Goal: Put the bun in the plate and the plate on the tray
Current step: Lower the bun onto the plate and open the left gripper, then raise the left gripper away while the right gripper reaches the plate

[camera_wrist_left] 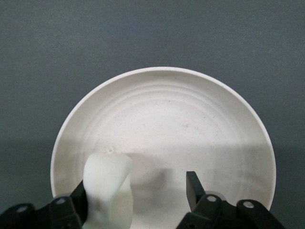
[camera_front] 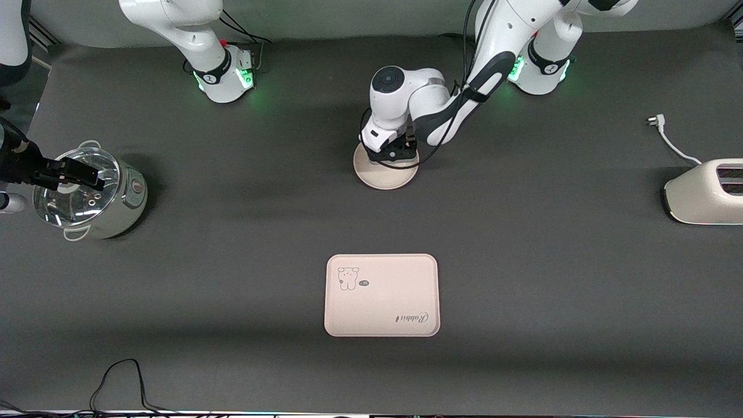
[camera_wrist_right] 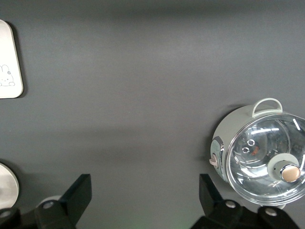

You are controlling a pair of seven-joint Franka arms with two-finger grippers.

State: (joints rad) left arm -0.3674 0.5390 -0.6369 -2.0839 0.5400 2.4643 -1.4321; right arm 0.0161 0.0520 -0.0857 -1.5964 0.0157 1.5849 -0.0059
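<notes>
Now the left hand [camera_wrist_left: 138, 195] hovers over the plate [camera_wrist_left: 190, 124], fingers spread, the bun [camera_wrist_left: 108, 188] clinging to one finger (sticky dough, probably); lifting could drag it off the plate. The right hand [camera_wrist_right: 143, 200] waits spread above the bench.

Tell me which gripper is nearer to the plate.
Left. The left gripper hangs right over the plate; the right gripper waits over the pot at the right arm's end of the table.
</notes>
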